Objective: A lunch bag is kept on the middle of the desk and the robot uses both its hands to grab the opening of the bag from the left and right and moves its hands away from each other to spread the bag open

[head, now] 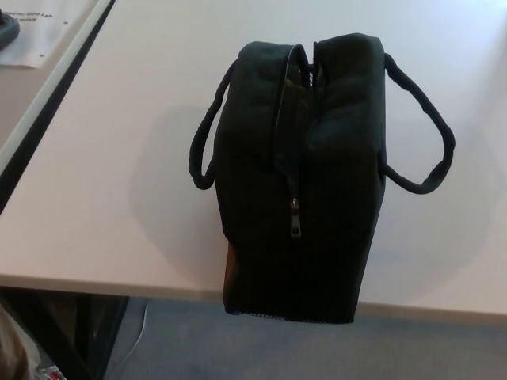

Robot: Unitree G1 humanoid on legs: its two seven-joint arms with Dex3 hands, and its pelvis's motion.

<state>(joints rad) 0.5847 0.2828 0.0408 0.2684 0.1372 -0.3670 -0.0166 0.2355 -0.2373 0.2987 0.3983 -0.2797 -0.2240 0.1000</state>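
A black lunch bag (317, 182) stands on the white desk (103, 198) in the head view, its near end reaching past the desk's front edge. Its top opening (301, 79) is unzipped and gapes only slightly, with a narrow slit between the two sides. The silver zipper pull (295, 218) hangs on the near face. One carry handle (207, 134) loops out to the left and the other handle (424, 127) loops out to the right. Neither of my hands shows in the picture.
A white sheet of paper (40, 32) with a dark object (8, 28) on it lies at the far left corner, beyond a dark gap (47, 111) between desks. The desk's front edge (111, 286) runs below the bag; grey floor (190, 340) lies beneath.
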